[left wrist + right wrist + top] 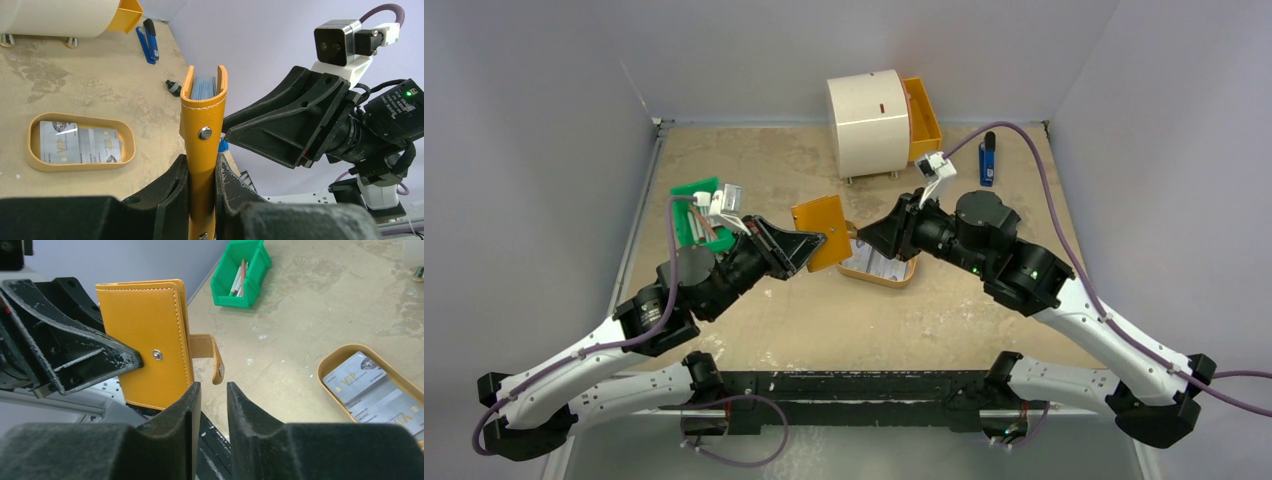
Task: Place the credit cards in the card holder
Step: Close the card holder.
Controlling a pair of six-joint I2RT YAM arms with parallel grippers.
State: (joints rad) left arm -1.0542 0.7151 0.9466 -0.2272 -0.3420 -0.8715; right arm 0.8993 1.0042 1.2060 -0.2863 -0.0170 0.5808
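Table (774, 330), tray (882, 281) (oval), bin (692, 192), cabinet (867, 122), stapler (987, 160)

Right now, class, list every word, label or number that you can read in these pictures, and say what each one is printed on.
"VIP": on the credit cards lying in the oval tan tray, and it reads the same from the right wrist view.
The smaller print and emblems on those cards are too small to read.
The card holder shows no text.
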